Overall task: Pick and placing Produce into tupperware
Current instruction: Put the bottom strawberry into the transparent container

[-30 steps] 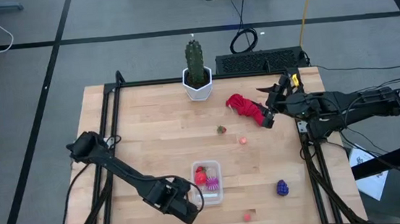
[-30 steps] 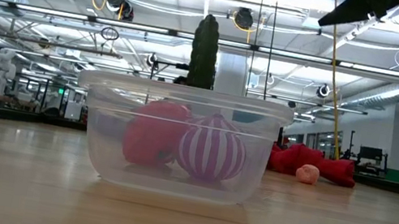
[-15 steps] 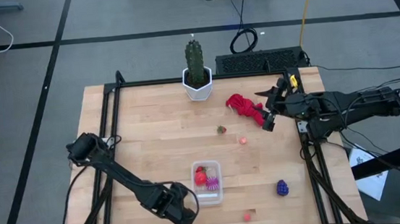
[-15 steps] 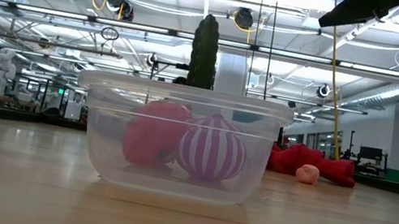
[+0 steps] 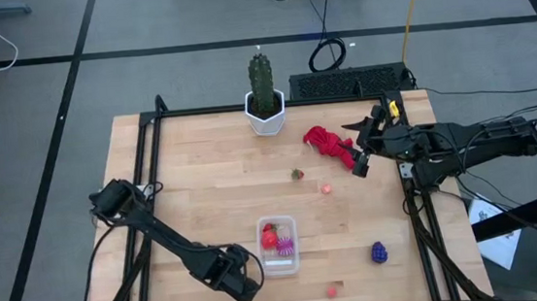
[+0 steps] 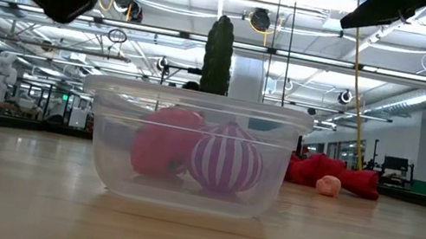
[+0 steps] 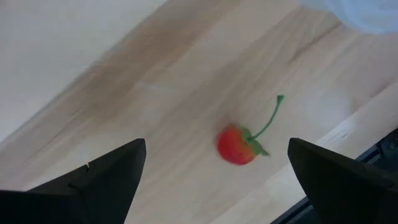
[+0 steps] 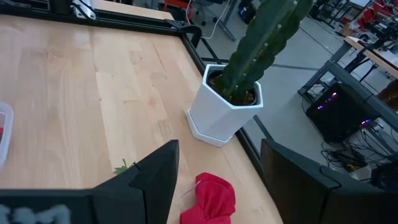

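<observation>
Tupperware clear, rounded, holding red strawberry, striped magenta piece, both arms' fingers apart, empty.

Workshop setting around a wooden table.

A light wooden table top with a dark metal frame stands on a grey floor marked with dark lines. Beyond the table's far edge lie a black keyboard and a coiled cable. White ceiling beams carry round lamps; computer equipment stands behind.
</observation>
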Robot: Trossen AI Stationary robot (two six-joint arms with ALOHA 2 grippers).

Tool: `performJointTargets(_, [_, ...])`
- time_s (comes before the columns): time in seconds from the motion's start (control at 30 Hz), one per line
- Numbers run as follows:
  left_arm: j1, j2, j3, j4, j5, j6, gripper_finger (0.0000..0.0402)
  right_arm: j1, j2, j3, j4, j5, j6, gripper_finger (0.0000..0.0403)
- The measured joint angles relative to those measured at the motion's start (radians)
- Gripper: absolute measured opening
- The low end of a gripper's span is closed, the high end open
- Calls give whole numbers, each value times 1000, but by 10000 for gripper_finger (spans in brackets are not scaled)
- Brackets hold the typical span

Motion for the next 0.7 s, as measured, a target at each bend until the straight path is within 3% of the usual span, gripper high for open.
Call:
performJointTargets(0.27, [7,69,4,17,74,32,399,0,0,0,8,0,-1,219])
performJointTargets(0.7, [8,78,11,23,62,40,399,0,0,0,34,0,0,219])
